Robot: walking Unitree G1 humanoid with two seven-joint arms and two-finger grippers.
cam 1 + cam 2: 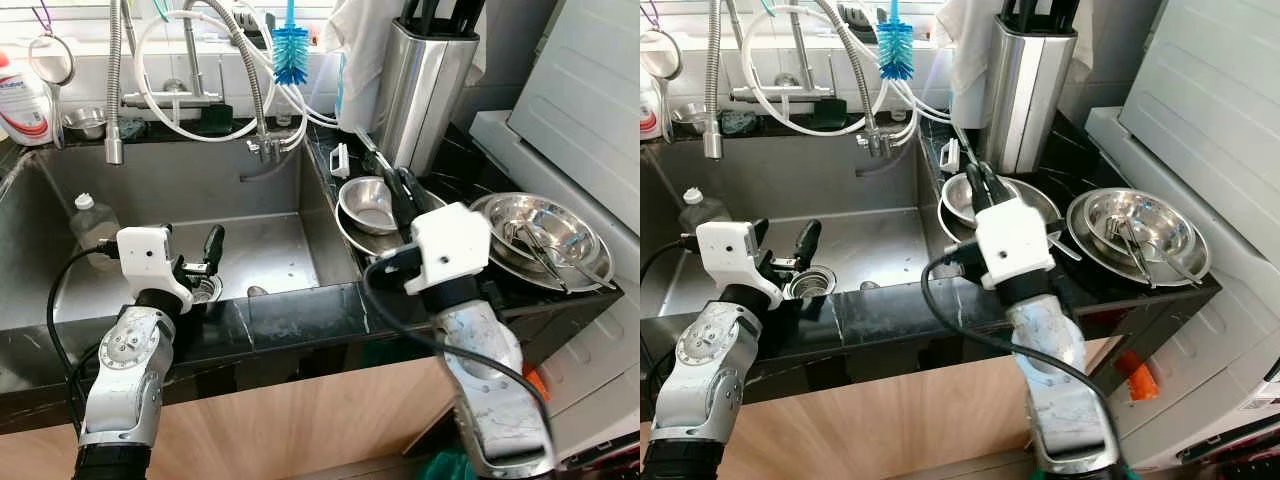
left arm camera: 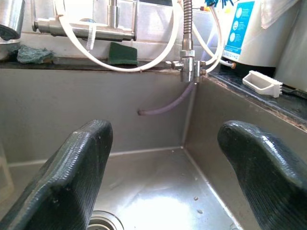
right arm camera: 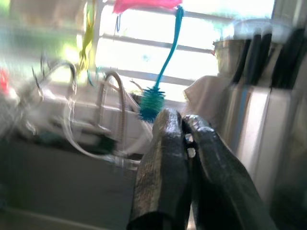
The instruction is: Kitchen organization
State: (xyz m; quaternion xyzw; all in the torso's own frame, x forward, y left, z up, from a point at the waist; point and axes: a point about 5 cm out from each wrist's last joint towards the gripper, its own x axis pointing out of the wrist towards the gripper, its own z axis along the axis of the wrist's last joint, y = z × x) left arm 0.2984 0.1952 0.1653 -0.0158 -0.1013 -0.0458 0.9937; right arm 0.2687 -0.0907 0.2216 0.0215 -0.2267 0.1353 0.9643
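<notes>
Jaws spread above sink (image 1: 250, 255) edge.

No wording can be read; the white plastic bottle with a red-and-blue label (image 1: 24, 100) and the blue printed panel (image 2: 238, 29) show only illegible print

A black marble counter (image 1: 300, 315) is seen running along the front of a stainless steel sink (image 1: 265, 250), with a light wooden cabinet front (image 1: 300, 420) below it. Bright daylight is let in through a window (image 3: 144, 52) behind the tap (image 1: 190, 60). A white ribbed appliance (image 1: 580, 90) is set at the right of the counter.
</notes>
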